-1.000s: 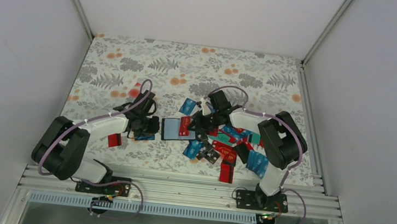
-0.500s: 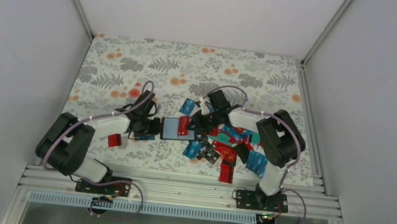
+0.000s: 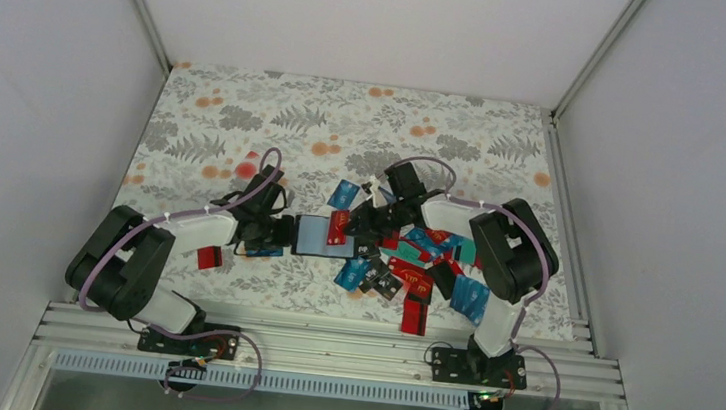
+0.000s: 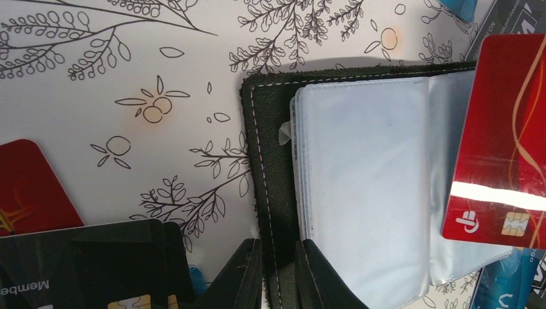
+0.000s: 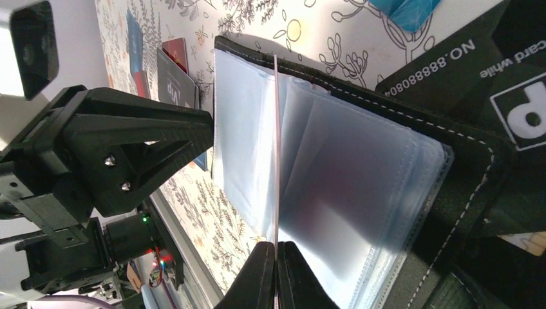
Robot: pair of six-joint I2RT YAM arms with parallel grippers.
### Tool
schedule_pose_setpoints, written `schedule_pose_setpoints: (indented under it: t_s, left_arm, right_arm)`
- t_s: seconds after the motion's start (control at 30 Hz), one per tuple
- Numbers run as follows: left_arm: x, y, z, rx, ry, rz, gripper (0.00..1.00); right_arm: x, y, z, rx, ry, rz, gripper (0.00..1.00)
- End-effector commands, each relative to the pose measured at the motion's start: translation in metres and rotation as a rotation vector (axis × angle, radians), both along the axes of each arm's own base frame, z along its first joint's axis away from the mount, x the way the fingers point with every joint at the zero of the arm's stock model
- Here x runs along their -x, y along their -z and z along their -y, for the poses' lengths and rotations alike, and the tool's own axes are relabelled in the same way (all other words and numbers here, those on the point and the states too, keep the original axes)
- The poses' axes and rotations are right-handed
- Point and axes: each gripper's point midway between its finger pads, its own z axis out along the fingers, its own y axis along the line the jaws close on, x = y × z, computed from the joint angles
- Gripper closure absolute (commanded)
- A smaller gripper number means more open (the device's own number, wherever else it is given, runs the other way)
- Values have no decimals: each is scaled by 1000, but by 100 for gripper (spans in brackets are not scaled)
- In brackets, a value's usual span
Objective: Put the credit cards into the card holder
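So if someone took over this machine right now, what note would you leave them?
Left gripper: shut on the edge of the open black stitched card holder.
Right gripper: shut on a red plastic card, held edge-on over the holder's clear sleeves.
Done: sleeves in view look empty.
To do: slide this card in, then the loose blue, red, teal and black cards scattered nearby.

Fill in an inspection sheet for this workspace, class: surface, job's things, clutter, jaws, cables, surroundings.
Surface: floral-print table cover.
Job's things: card holder lies open, clear sleeves up; red card at its right side; loose cards heaped further right.
Clutter: nothing seen.
Jaws: left jaws shut on the card holder's edge; right jaws shut on the red card.
Cables: purple cables along both arms.
Surroundings: white walls, aluminium rail at near edge.
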Motion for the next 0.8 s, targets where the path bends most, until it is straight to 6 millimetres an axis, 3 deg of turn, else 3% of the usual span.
schedule_pose_setpoints:
  t_s: [0.0, 0.77]
  left_arm:
    - [13, 16, -8, -28, -8, -56, 85]
    - [13, 19, -7, -21, -10, -63, 86]
  right_arm:
    - [-8, -26, -4, -52, -1, 30, 96]
    - [6, 10, -9, -8, 11, -50, 96]
